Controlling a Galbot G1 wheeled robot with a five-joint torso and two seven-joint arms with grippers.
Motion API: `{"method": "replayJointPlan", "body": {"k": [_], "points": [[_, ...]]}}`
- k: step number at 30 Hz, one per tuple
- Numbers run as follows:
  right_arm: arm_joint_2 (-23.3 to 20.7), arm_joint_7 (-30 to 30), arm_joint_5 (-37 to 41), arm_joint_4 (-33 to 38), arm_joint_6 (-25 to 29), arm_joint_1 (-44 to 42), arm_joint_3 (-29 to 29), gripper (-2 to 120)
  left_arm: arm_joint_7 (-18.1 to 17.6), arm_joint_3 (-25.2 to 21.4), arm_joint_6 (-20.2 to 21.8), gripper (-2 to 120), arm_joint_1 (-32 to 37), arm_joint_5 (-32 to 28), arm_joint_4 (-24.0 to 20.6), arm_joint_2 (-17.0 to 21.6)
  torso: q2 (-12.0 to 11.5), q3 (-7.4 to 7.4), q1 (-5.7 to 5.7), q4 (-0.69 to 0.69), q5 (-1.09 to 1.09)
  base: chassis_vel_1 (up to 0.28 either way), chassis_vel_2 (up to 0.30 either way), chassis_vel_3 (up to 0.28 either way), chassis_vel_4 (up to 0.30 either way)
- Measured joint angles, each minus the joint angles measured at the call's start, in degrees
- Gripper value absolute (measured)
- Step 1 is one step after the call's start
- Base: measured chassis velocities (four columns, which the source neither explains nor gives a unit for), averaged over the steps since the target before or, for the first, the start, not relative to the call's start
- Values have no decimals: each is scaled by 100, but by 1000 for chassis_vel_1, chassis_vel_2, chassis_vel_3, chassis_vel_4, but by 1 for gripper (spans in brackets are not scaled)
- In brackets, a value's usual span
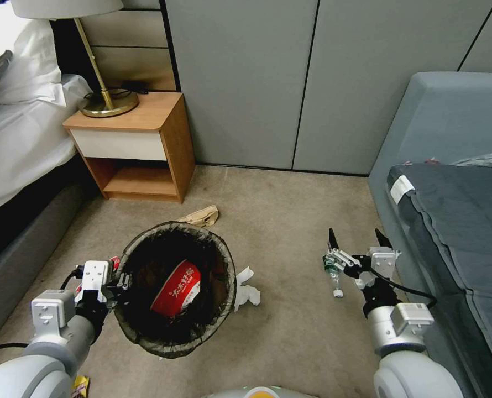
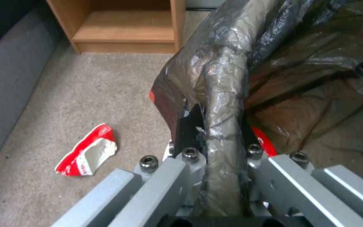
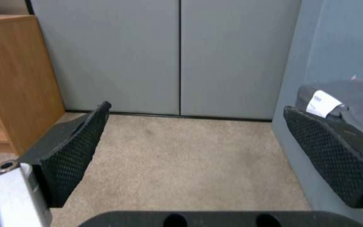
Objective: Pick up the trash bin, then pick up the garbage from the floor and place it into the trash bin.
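L gripper clamps trash bin | tissue beside | R gripper open

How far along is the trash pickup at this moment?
Done: the left pincer is clamped on the trash bin rim, and a red wrapper already lies inside. In hand: the right pincer is open and empty above the green bottle. Left on the carpet: the bottle, white tissue, tan paper bag and a torn red-and-white wrapper.
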Motion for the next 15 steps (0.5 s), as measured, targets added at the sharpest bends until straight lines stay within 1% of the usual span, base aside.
{"method": "replayJointPlan", "body": {"k": [2,5,6,8,9,11,12,15], "points": [[-112,87,343,-241,-236,363,24,100,-65,-82,0,1,13,-140,0,31,0,0,0,0,1,0,0,0,0],[-156,116,465,-351,-322,510,26,100,-73,-115,0,1,26,-168,0,34,0,0,0,1,1,0,0,0,0],[-234,151,639,-586,-447,747,24,100,-81,-185,0,1,61,-199,0,34,0,0,0,0,0,0,0,0,0],[-359,217,918,-963,-602,1078,1,100,-85,-251,0,1,81,-225,0,51,0,0,0,2,0,0,0,0,0],[-359,217,918,-963,-602,1078,1,100,-85,-251,0,1,81,-225,0,51,0,0,0,2,0,0,0,0,0],[-502,309,1268,-1503,-751,1447,-43,100,-86,-293,0,1,80,-253,0,100,0,0,0,-1,1,0,0,0,0],[-502,309,1268,-1503,-751,1447,-43,100,-86,-293,0,1,80,-253,0,100,0,0,0,-1,1,0,0,0,0],[-675,370,1536,-2149,-892,1924,-171,100,-103,-360,0,1,78,-316,0,83,0,0,0,0,0,0,0,0,0]]}}
